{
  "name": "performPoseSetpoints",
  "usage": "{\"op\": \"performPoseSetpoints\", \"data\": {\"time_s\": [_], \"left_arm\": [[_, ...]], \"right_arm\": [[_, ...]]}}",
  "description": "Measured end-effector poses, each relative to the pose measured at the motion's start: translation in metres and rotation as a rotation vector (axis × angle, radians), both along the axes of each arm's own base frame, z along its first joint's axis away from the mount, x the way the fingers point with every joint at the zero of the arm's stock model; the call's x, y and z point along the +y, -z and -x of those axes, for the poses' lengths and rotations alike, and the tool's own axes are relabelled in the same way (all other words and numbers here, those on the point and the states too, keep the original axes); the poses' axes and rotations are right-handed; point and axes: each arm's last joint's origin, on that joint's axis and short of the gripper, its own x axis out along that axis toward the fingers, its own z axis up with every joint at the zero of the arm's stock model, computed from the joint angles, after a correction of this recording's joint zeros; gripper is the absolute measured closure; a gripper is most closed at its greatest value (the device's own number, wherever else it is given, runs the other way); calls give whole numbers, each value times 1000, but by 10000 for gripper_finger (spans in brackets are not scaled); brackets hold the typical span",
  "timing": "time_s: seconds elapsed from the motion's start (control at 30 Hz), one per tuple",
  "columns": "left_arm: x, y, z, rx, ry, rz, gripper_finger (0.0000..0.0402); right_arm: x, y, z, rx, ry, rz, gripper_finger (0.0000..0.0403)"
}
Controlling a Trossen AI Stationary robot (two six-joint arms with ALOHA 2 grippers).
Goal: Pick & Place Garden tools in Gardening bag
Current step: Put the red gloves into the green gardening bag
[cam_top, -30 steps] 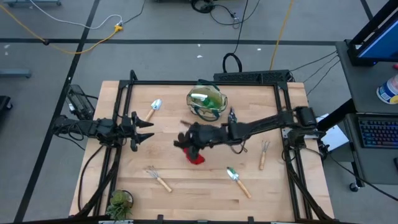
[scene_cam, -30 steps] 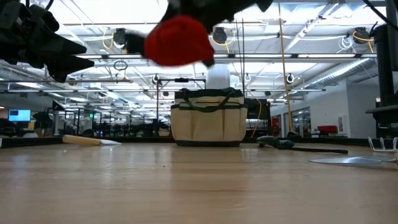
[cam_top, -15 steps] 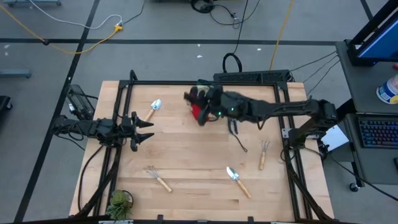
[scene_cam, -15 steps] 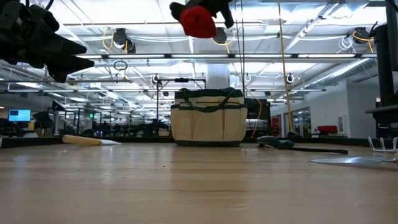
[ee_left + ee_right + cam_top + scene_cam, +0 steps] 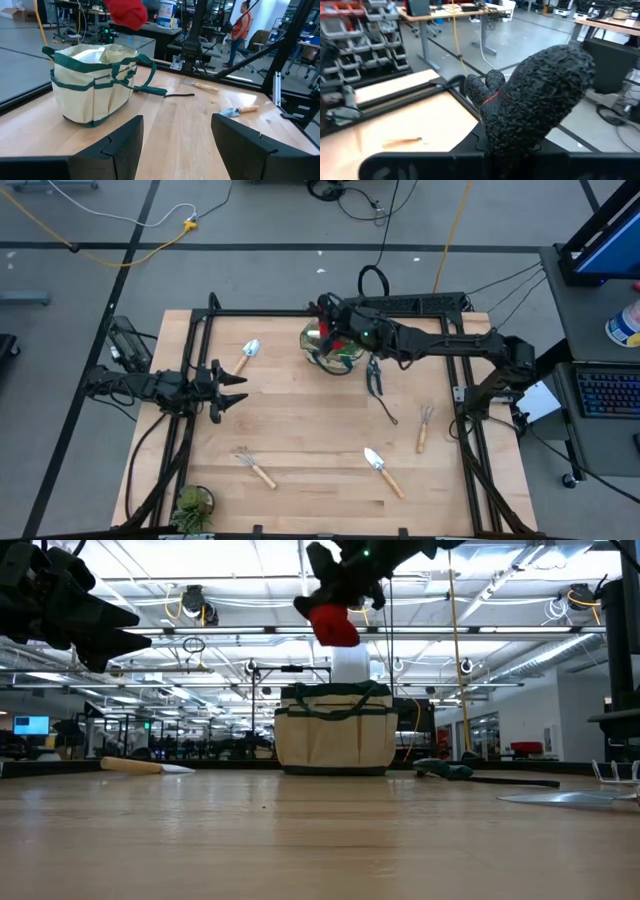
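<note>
Now the right jaws pinch a red-and-black glove [image 5: 335,624] above the bag [image 5: 335,738].

Both arms matte black, slender jointed links on black tubular frames bolted at the table's two sides.

Left arm [image 5: 150,387]: dark cables loop down from its base. Two broad, flat black fingers [image 5: 120,145], tapered tips, smooth faces; a black crossbar behind them.

Right arm [image 5: 440,345]: long thin links, a small green light glowing on the wrist housing just behind the fingers. Thin black cable along the forearm, possibly clipped; too small to confirm.
</note>
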Motion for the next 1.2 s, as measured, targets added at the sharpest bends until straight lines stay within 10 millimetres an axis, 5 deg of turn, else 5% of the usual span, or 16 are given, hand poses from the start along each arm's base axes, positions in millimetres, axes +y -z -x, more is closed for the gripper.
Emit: {"op": "performPoseSetpoints", "data": {"time_s": [0.57, 1.2], "left_arm": [[0, 0, 0, 2, -8, -19, 160], [0, 0, 0, 4, -8, -27, 160]], "right_arm": [[-18, 68, 21, -21, 92, 48, 389], [-22, 81, 27, 40, 92, 91, 384]]}}
